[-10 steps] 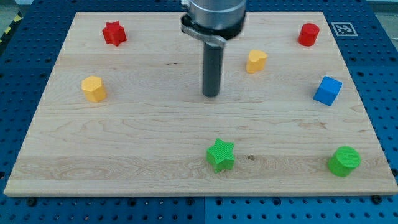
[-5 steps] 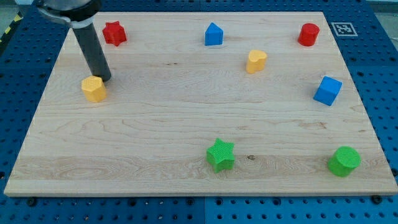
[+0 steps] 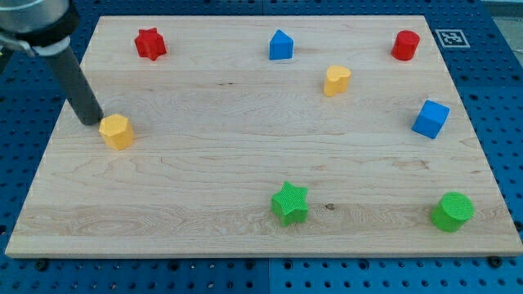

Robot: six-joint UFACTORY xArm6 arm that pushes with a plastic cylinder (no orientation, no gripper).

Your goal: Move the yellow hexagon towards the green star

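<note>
The yellow hexagon lies near the board's left side. My tip rests just to its upper left, touching or nearly touching it. The green star sits low on the board, near the middle, far to the hexagon's lower right.
A red star is at the top left, a blue house-shaped block at top centre, a red cylinder at top right. A yellow heart-like block, a blue cube and a green cylinder stand on the right.
My tip swept from the board's middle to the left and came round to the hexagon's upper left. The hexagon has shifted a little down and left. The blue block came into sight.
</note>
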